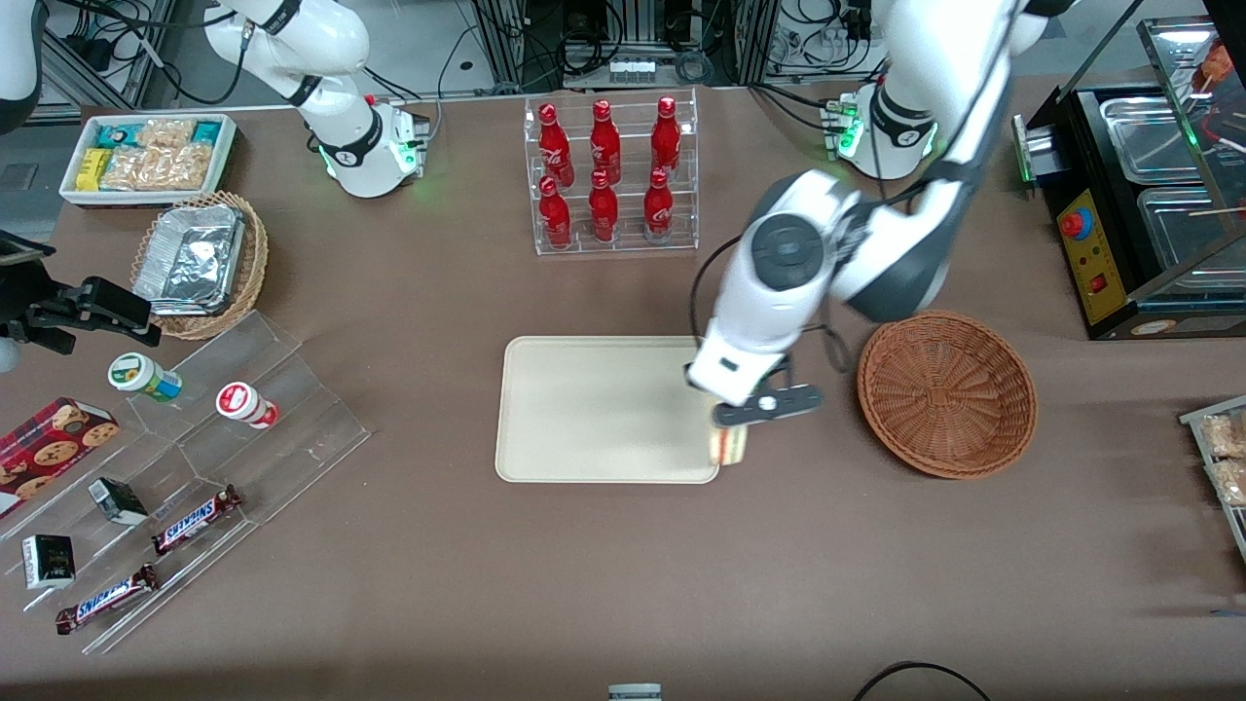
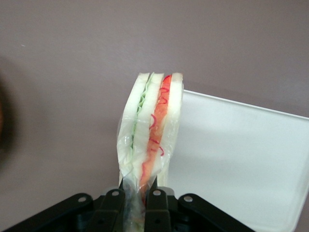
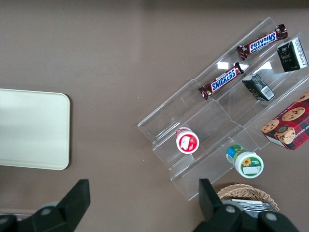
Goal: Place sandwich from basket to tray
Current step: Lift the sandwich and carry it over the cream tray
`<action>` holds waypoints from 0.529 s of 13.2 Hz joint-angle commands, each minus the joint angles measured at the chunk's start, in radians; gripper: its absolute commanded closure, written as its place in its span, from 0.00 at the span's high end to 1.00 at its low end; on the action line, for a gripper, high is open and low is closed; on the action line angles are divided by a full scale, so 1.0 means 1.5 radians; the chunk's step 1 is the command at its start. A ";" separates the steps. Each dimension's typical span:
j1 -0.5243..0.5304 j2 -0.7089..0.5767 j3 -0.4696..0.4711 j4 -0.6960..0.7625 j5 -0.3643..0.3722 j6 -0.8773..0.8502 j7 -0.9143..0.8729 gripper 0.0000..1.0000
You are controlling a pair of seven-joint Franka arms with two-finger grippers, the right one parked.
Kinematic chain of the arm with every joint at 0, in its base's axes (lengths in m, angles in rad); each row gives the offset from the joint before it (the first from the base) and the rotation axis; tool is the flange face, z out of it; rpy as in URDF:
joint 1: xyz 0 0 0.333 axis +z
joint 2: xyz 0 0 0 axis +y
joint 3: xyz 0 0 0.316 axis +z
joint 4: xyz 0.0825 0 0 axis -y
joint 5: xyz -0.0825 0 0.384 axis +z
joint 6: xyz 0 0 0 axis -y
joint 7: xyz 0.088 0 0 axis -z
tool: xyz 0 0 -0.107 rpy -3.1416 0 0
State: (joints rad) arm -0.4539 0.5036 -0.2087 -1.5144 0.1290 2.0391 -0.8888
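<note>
My left gripper [image 1: 745, 421] is shut on the sandwich [image 1: 729, 445], a plastic-wrapped wedge of white bread with red and green filling. It holds it above the tray's corner nearest the basket. In the left wrist view the black fingers [image 2: 157, 205] pinch the sandwich [image 2: 153, 126] by its wrapped end, with the tray [image 2: 241, 159] beneath and beside it. The cream tray [image 1: 584, 409] lies flat at the table's middle. The reddish-brown wicker basket [image 1: 946, 392] stands beside the tray toward the working arm's end, with nothing in it.
A clear rack of red bottles [image 1: 608, 175] stands farther from the front camera than the tray. A clear stepped stand with snack bars and cups [image 1: 185, 467], a tan basket with foil container [image 1: 200, 263] and a white snack box [image 1: 146, 156] lie toward the parked arm's end. A black appliance [image 1: 1139, 204] stands at the working arm's end.
</note>
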 commanded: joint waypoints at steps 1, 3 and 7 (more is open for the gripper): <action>-0.033 0.058 0.007 0.032 0.058 0.022 -0.047 0.01; -0.056 0.082 0.010 0.030 0.066 0.062 -0.053 0.01; -0.074 0.111 0.010 0.023 0.087 0.067 -0.071 0.00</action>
State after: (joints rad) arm -0.5381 0.6411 -0.2070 -1.5099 0.2348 2.1431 -0.9688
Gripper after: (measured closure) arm 0.859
